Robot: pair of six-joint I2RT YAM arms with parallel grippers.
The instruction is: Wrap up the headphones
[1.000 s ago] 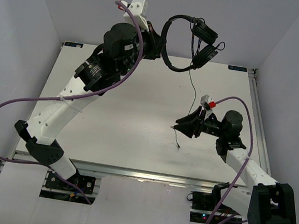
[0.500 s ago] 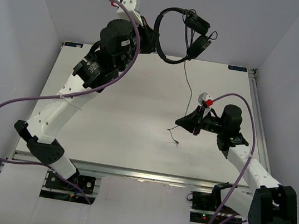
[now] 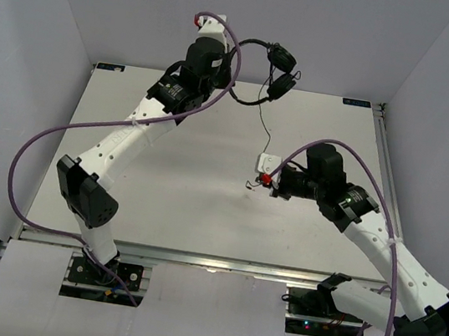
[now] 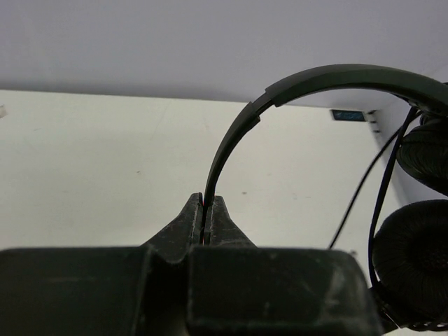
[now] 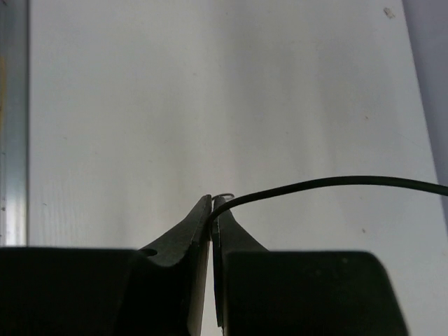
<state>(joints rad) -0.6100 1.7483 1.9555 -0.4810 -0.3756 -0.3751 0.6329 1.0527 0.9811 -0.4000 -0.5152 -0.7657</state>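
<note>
Black headphones [image 3: 280, 82] aloft near far edge of bench [image 3: 179, 187], headband [image 4: 231, 140] clamped between left fingers [image 4: 187, 227]; cord [image 5: 336, 183] pinched near its end between right fingers [image 5: 187, 234], low above mid-bench.

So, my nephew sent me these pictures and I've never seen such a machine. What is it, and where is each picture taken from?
It is two white robot arms, a left arm and a right arm, bolted side by side at the near edge of a table. The wide picture looks down from above and behind them. The other two come from a camera on each wrist, looking along that arm's own claw. The left claw is shut on the thin headband of small black headphones, holding them up in the air. Their cord runs down to the right claw, which is shut on it close to its loose end.
</note>
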